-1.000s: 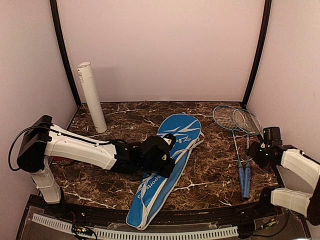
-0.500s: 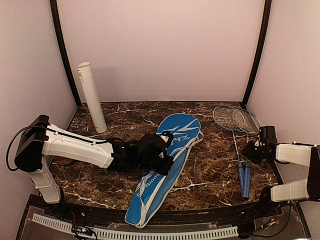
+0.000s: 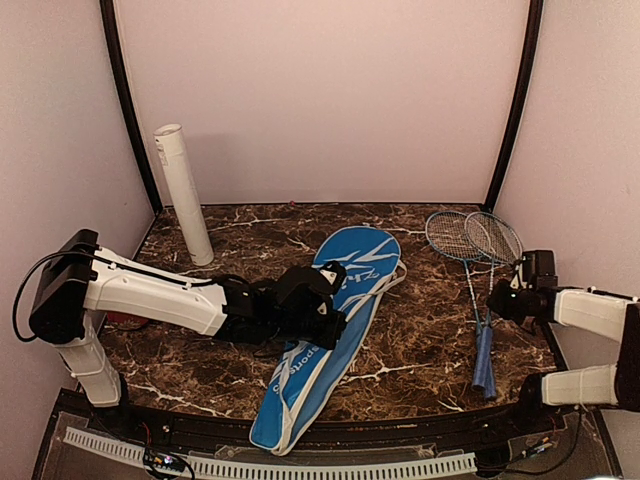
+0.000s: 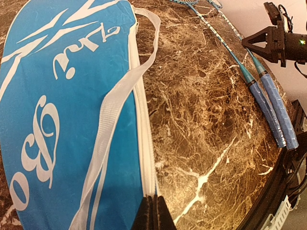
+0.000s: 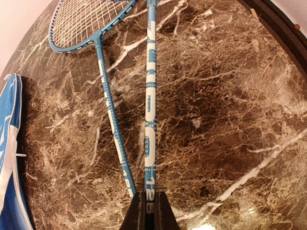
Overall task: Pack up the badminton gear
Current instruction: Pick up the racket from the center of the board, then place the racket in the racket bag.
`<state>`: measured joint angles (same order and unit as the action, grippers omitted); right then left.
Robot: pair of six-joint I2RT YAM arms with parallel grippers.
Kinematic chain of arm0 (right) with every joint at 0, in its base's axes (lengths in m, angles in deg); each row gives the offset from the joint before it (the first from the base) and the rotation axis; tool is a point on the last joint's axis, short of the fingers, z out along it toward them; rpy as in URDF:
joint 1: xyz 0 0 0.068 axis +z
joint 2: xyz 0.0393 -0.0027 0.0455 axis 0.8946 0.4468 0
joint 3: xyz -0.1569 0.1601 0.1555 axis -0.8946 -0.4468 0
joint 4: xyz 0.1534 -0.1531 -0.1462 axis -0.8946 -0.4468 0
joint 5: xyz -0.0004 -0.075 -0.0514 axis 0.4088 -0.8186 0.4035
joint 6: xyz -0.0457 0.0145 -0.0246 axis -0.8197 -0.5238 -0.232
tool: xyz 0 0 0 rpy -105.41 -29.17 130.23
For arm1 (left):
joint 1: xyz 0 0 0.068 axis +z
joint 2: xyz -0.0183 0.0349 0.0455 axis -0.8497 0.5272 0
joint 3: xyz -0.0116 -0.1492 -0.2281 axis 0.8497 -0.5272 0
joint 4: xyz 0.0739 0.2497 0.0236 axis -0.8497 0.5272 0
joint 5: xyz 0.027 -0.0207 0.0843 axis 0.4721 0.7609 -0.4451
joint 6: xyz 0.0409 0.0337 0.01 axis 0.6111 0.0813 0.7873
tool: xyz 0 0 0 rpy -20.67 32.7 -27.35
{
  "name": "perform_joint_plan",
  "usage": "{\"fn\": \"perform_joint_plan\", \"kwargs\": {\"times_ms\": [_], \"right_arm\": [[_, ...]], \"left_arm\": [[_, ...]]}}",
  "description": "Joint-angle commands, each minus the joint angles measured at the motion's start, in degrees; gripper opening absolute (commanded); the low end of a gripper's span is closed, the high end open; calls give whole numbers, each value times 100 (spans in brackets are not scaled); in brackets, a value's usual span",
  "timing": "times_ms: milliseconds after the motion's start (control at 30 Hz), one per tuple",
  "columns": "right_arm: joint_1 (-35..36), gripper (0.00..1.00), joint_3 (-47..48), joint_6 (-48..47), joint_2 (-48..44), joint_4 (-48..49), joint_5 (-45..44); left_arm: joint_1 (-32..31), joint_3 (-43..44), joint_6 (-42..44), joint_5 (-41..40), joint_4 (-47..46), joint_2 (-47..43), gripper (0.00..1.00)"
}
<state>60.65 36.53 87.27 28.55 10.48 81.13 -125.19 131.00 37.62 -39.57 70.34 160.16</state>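
Observation:
The big blue cover point(image 3: 365, 255) with white lettering point(image 4: 62, 120) lies diagonally mid-table. My left gripper point(image 3: 338, 320) point(image 4: 152, 211) is shut on the white zipper edge along its right side. Two rackets lie at the right with their heads towards the back wall. My right gripper point(image 3: 497, 300) point(image 5: 149, 206) point(image 4: 268, 40) is shut on the shaft of the right racket point(image 3: 495, 240) point(image 5: 150, 96). The other racket point(image 3: 452, 235) point(image 5: 109, 110) lies just to its left. Their blue handles point(image 4: 271, 108) lie close together. The white tube point(image 3: 183, 195) stands at the back left.
Pink walls close in the marble table point(image 3: 420, 350) on three sides, with black posts in the back corners. A white strap point(image 4: 120, 96) lies along the cover. The black front rim point(image 3: 400, 435) runs close below the racket handles and the cover's tail.
My right gripper has closed on the right racket's shaft, and that racket's handle has swung left against the other one. The left arm and the cover shifted slightly early on.

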Motion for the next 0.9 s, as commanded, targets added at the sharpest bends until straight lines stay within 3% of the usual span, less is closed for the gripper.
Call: {"fn": "perform_joint_plan", "kwargs": {"times_ms": [0, 200, 533, 867], "right_arm": [[-19, 0, 141, -228, -449, 108, 239], [65, 0, 307, -218, -1002, 102, 679], [1652, 0, 617, 152, -1086, -269, 88], [2834, 0, 284, 945, -2035, -1414, -217]], "left_arm": [[38, -60, 1, 28, -82, -316, 0], [94, -31, 13, 7, -133, -308, 0], [454, 203, 236, -9, -268, -158, 0], [997, 223, 296, 158, -710, -156, 0]]}}
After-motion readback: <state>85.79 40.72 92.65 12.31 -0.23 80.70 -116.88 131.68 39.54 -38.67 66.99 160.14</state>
